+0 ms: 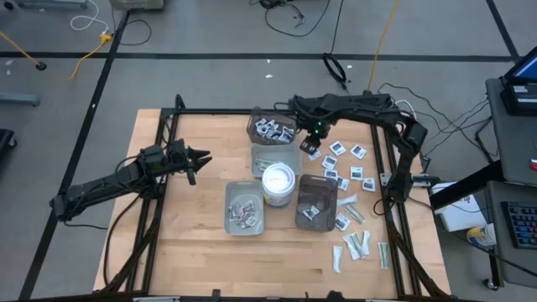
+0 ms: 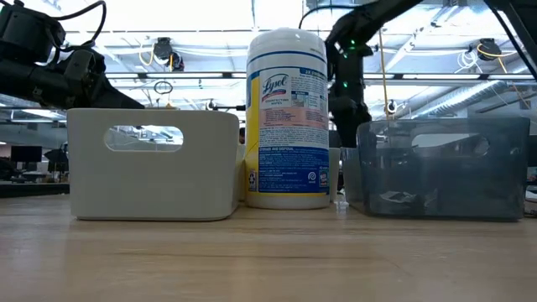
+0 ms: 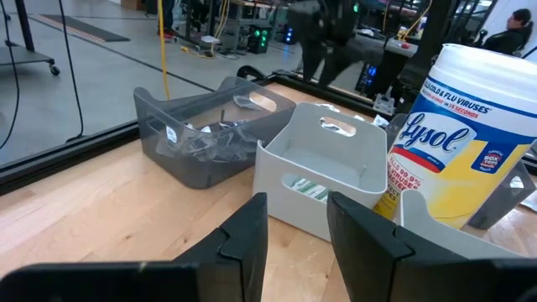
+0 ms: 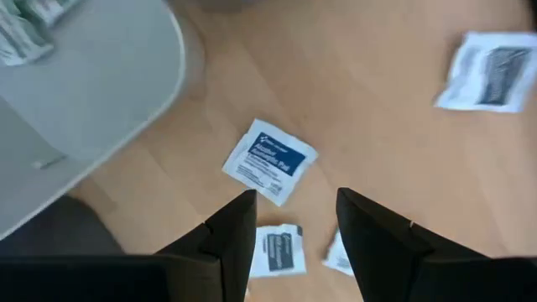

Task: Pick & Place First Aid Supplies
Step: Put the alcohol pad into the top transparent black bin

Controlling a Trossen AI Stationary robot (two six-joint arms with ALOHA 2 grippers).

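Square white packets with dark print [image 1: 346, 164] lie loose on the wood at the table's right. Pale green-white strips [image 1: 355, 243] lie nearer the front right. My right gripper [image 1: 312, 144] points down, open, above the table just right of the far grey tray [image 1: 275, 158]. In its wrist view one square packet [image 4: 270, 161] lies flat just beyond the fingertips, and another [image 4: 277, 250] lies below the gap. My right gripper [image 4: 294, 205] touches neither. My left gripper [image 1: 201, 159] waits open at the table's left; nothing is between its fingers [image 3: 295, 205].
A dark tray [image 1: 270, 127] at the far middle holds packets. The round white tub [image 1: 278, 183] stands in the middle. To either side of the tub nearer the front are a grey tray [image 1: 245, 208] and a dark tray [image 1: 316, 201]. Black frame rails [image 1: 388, 168] edge the table.
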